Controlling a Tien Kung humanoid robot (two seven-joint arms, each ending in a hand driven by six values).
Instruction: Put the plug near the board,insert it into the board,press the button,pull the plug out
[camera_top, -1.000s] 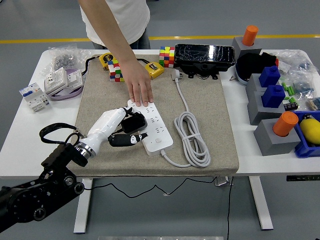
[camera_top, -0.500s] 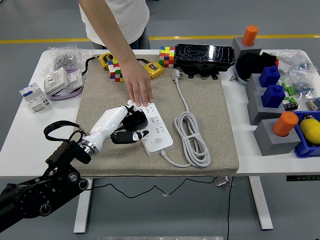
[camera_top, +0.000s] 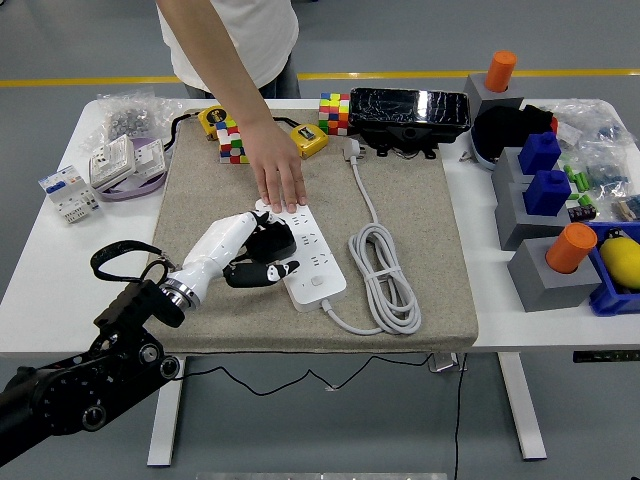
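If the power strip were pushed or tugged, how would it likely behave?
The power strip looks rigid and flat, so unlikely to tip. It probably won't slide easily now: a person's hand presses its far end while the left hand works the plug. Its coiled cord looks floppy.

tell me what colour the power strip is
White, clearest in the head view: power strip.

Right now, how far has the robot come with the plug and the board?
Done: the black plug has reached the white board. In hand: the left hand holds the plug over a socket while a person's hand steadies the board's far end. Whether it is fully inserted is unclear. Left: button press, pull-out.
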